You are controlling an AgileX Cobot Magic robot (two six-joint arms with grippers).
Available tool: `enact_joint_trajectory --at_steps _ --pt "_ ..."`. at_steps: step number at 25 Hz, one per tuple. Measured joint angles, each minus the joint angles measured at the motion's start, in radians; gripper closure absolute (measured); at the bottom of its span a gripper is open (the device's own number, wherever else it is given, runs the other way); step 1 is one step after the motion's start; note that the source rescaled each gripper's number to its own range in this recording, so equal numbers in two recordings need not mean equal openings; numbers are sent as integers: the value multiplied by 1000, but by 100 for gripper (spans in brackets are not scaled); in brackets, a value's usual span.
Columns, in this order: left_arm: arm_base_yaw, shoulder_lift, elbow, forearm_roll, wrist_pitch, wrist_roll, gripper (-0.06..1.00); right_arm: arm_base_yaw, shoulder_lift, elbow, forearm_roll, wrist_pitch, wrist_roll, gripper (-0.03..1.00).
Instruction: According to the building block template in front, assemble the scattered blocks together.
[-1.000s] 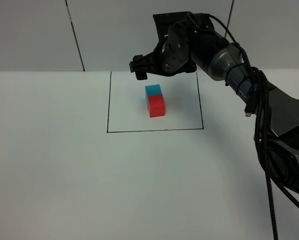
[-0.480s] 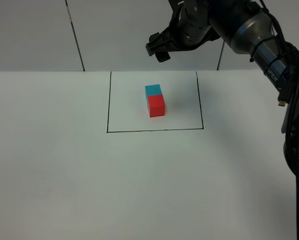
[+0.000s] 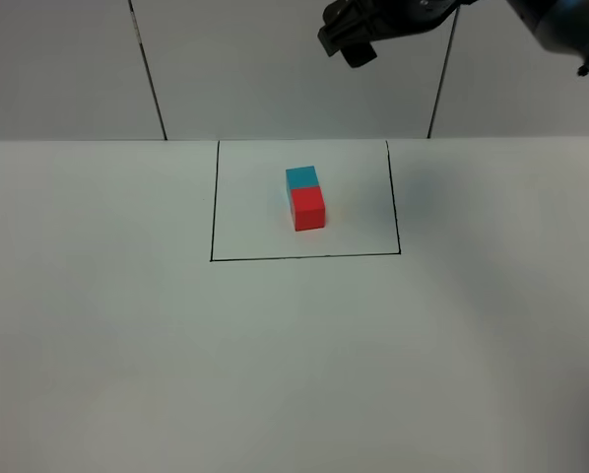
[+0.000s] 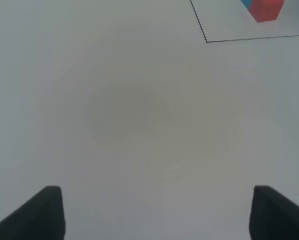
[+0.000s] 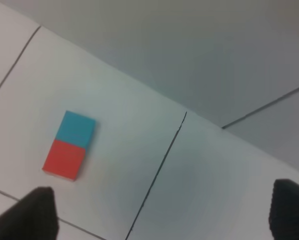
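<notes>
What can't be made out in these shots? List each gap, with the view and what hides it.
- Building block template: in no view, so the match can't be checked.
- Left gripper: wrist view cuts it off, only two dark fingertips show.
- Right gripper: high view's top edge cuts the arm.
- Cyan block: left wrist view's edge and the red block hide most.

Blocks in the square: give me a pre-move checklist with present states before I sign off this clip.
1. Red block and cyan block touching: ok.
2. Both inside the black outline: ok.
3. Right gripper open, raised clear of the blocks: ok.
4. Left gripper open, nothing between its fingers: ok.
5. Match to the template: cannot tell, no template in view.
</notes>
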Motion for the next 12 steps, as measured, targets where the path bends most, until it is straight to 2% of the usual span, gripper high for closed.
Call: enact_joint_trajectory --at_steps 12 --pt "0 0 0 0 0 1 -6 0 -266 5 32 1 -46 8"
